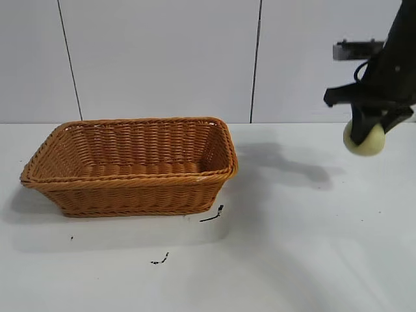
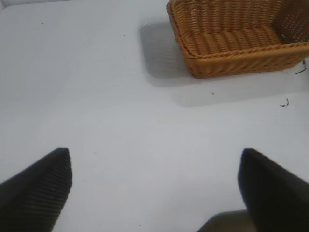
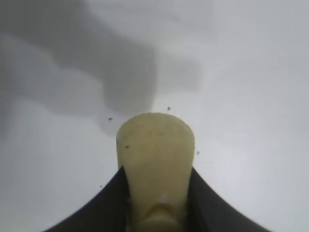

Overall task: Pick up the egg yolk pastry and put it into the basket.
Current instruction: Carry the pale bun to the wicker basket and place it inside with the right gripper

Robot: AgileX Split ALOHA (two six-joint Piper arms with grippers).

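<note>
Where the exterior view begins at its left, sits a basket on the white tabletop, orange-brown wicker with flared sides and a braided rim, nothing inside. Just beside its near right corner lies a small dark scrap, and a second dark fleck a little nearer the camera. Seen from the left wrist, shows the left end effector spread wide, its two dark fingers well apart over bare tabletop, with the basket far off from it; out of the exterior view altogether. Farther right, well apart from the basket, hangs the right end effector in the air above the tabletop, pinching the pastry between its dark fingers. Pale yellowish-cream and rounded, bulges out below the fingertips, clear of the surface. From the right wrist, fills the gap between both fingers as a pale lump, squeezed on either side, with a grey shadow on the tabletop beneath.
</note>
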